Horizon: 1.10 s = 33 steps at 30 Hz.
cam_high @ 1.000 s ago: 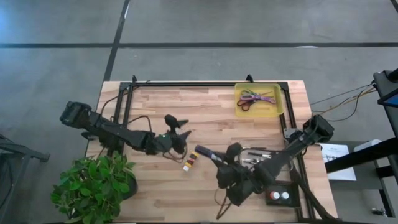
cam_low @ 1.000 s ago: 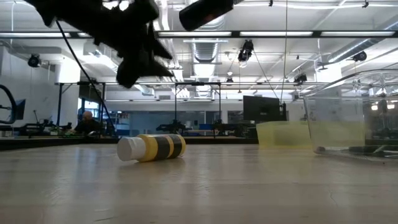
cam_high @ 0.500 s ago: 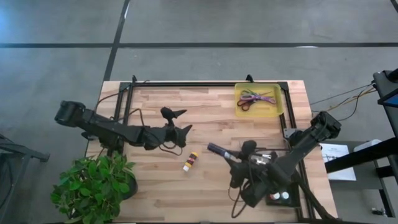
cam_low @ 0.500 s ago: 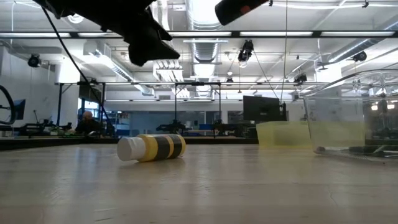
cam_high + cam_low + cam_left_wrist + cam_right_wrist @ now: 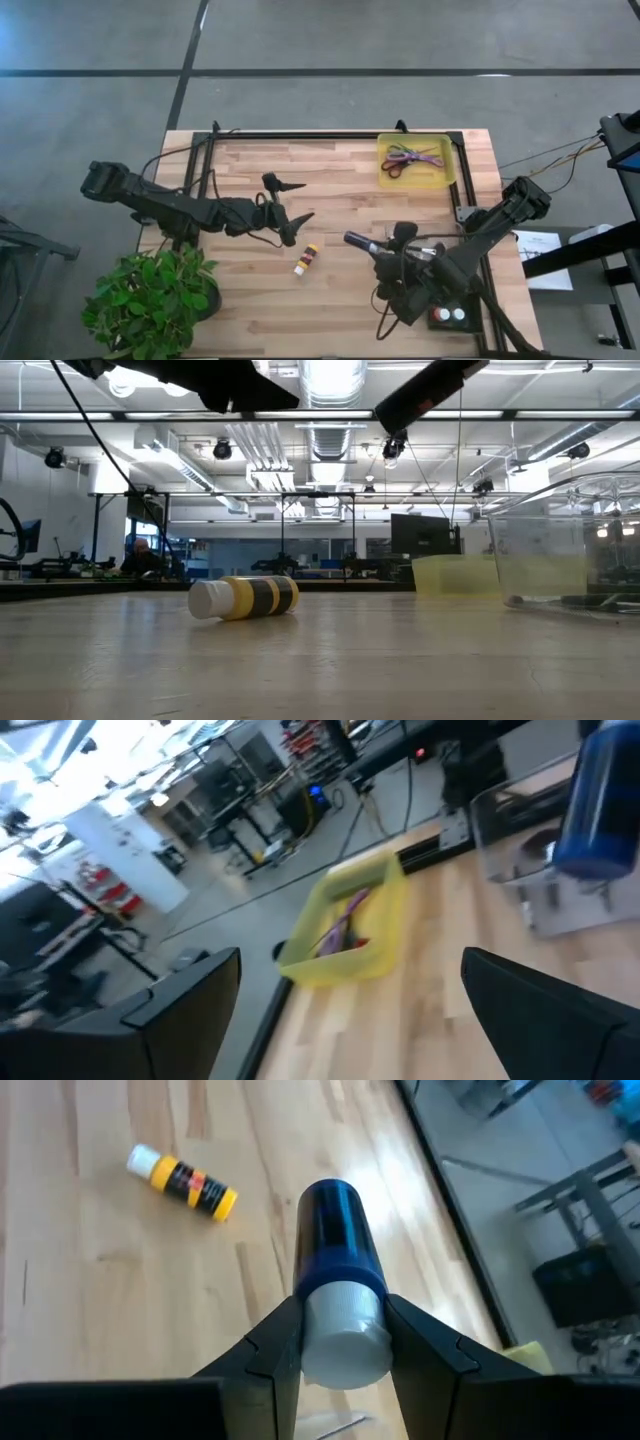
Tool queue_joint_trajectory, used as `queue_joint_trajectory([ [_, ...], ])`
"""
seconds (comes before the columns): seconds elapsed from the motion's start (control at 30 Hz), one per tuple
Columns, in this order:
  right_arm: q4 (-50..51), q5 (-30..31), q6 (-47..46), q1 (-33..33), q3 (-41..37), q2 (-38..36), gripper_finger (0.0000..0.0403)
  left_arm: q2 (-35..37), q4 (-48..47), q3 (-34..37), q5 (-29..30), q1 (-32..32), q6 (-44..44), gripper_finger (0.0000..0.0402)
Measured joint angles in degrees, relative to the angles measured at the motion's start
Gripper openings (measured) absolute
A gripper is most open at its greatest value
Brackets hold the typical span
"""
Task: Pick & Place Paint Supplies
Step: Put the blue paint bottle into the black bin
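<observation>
**A:** What have you got hold of right now?

**B:** My right gripper (image 5: 340,1342) is clamped on the white cap end of a blue paint bottle (image 5: 358,242), carrying it in the air above the right half of the table (image 5: 340,300). My left gripper (image 5: 291,203) hangs over the middle with its fingers spread wide and nothing between them.

**A:** And the other supplies?

**B:** A yellow bottle (image 5: 306,259) lies on its side on the wood, below and just right of my left gripper. The scissors (image 5: 411,158) sit in the yellow tray (image 5: 446,172) at the far right corner. A clear bin (image 5: 560,555) stands at the right edge with a few thin items in it.

**A:** How would you finish this step well?

**B:** I judge the blue bottle is bound for the clear bin. Since I grip only the cap, I'd keep the bottle level, clear the bin's wall before lowering, and let go low inside so it doesn't bounce.

**A:** Room to move?

**B:** Open wood between the arms. The bin is near the table's right edge, and the plant (image 5: 150,300) crowds the near left corner, so my left arm should come straight down on the yellow bottle.
</observation>
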<state>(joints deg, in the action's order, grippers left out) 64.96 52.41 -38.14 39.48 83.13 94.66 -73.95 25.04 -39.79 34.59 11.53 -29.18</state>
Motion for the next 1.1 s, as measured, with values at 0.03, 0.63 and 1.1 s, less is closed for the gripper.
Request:
queue_joint_trajectory([
  [0.03, 0.24, -0.9, -0.29, -0.02, 0.0, -0.02, 0.0112, -0.04, 0.0, 0.0, -0.92, 0.0, 0.69, 0.0383],
  [0.63, 9.74, -16.4, -8.93, -0.5, 0.0, -3.61, 0.0112, 0.27, 0.23, -0.04, -5.05, 0.0, 0.71, 0.0383],
  [1.1, 18.65, -28.88, -18.77, -0.76, 0.0, -12.72, 0.0112, 1.75, -10.76, -0.07, -5.57, 0.2, 7.65, 0.0383],
])
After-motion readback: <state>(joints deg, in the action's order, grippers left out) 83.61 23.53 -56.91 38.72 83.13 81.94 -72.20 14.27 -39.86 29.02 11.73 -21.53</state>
